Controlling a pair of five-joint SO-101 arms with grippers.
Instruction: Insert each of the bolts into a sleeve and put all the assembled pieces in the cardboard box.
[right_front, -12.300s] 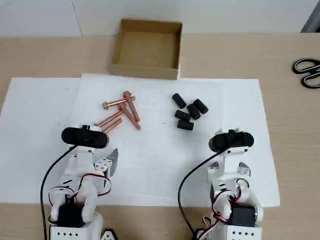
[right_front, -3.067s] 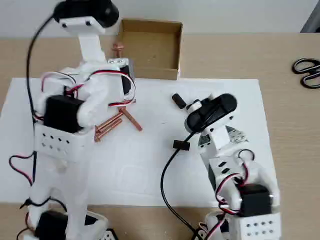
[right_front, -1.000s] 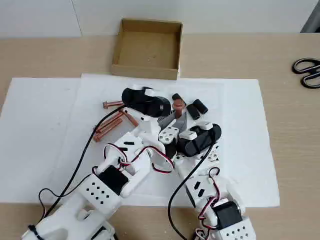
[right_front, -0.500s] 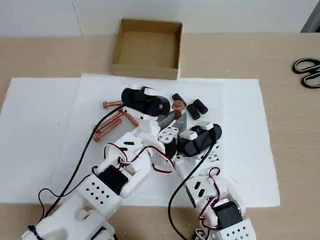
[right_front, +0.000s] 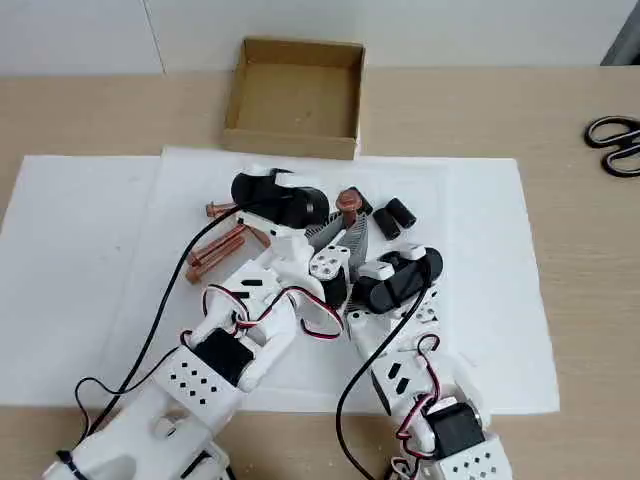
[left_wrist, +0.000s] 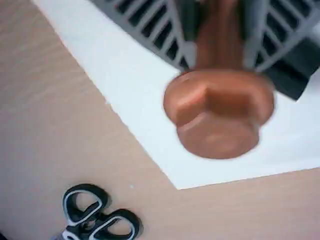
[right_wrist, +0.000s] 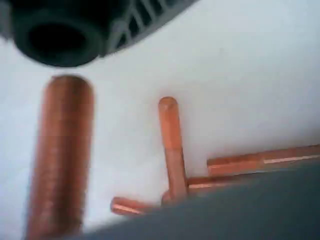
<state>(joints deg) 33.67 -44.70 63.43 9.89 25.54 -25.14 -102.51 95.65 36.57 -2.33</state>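
Note:
My left gripper is shut on a copper bolt, held above the white paper just left of the loose black sleeves. In the left wrist view the bolt's hex head juts out between the grey fingers. My right gripper is shut on a black sleeve, whose open bore faces the camera. The held bolt's threaded shaft hangs just beside that sleeve, not inside it. Several loose bolts lie on the paper to the left. The cardboard box stands empty at the back.
Both arms crowd the middle of the white paper, the right arm's camera close by the left arm's wrist. Scissors lie on the wooden table at the far right, also seen as scissors in the left wrist view.
The left gripper has shifted the bolt slightly left and toward the box over the last second. The right arm has barely moved.

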